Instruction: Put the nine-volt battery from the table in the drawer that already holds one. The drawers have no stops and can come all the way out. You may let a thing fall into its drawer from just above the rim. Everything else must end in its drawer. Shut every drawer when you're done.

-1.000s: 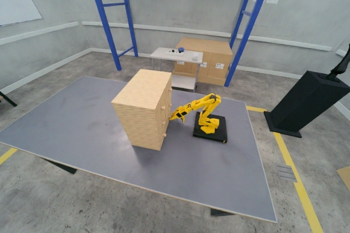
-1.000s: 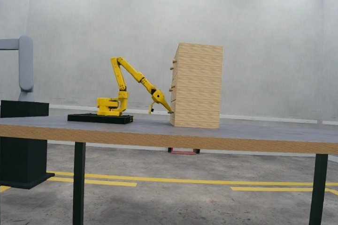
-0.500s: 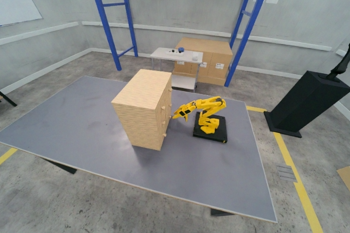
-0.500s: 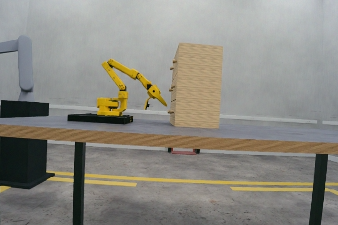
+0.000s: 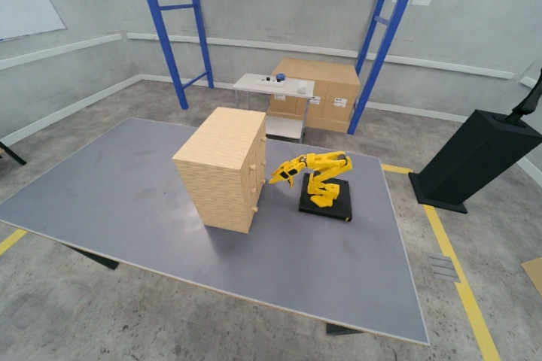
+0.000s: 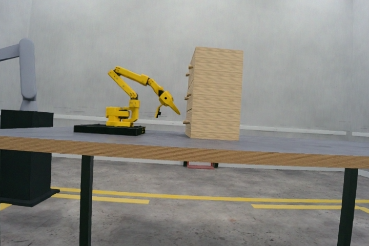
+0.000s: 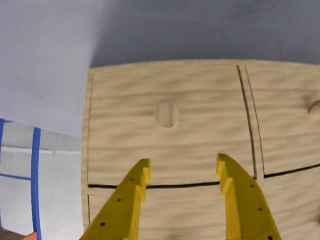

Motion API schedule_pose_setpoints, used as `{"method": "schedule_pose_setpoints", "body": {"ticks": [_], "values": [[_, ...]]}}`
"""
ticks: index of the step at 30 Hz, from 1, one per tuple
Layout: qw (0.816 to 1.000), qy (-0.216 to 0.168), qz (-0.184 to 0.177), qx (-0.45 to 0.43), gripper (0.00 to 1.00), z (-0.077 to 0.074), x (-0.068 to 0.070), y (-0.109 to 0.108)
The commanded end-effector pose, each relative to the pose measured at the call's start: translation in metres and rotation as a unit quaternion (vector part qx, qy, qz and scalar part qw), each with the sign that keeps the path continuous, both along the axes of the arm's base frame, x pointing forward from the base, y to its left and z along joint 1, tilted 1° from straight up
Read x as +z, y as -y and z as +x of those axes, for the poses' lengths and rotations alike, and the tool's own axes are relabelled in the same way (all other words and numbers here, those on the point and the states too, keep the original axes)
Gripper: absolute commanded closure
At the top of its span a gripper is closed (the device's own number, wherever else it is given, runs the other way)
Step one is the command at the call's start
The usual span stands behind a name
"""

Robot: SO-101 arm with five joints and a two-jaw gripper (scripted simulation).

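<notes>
The wooden drawer cabinet [image 5: 214, 183] [image 6: 217, 93] [image 7: 120, 145] stands upright on the table [image 5: 131, 204]. Its visible drawer fronts look flush, with thin dark gaps between them. One round knob [image 7: 166, 115] shows in the wrist view on a drawer front beside the table surface. My gripper [image 5: 281, 184] [image 6: 168, 115] [image 7: 184, 159] is partly open and empty, in front of the drawer fronts, with its tips apart from the cabinet in the exterior view. The knob lies beyond the tips, not between them. No nine-volt battery is visible in any view; the drawers' insides are hidden.
More knobs [image 5: 254, 208] [image 6: 186, 122] stick out from the cabinet front towards the arm. The arm's black base plate [image 5: 326, 213] [image 6: 109, 130] sits on the table facing that front. A black pedestal [image 5: 472, 162] with another arm stands off the table.
</notes>
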State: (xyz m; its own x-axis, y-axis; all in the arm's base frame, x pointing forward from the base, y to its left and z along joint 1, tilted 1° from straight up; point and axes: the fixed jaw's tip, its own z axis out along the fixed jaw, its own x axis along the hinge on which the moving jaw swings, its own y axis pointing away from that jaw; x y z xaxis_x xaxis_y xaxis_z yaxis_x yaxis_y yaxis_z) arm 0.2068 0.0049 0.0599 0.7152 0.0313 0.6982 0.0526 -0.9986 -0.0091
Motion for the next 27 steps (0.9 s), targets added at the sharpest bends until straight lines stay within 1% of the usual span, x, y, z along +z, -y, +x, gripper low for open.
{"method": "schedule_pose_setpoints", "body": {"ticks": [1,11,13,20,27], "values": [[1.0,-0.014,0.004,-0.003,0.79,-0.004,0.006,-0.001],[0.998,-0.059,0.003,-0.003,0.79,-0.018,0.019,-0.001],[0.998,-0.059,0.003,-0.003,0.79,-0.018,0.019,-0.001],[0.996,-0.09,0.002,-0.003,0.79,-0.032,0.029,0.0],[0.993,-0.121,0.001,-0.004,0.79,-0.049,0.039,0.0]]}}
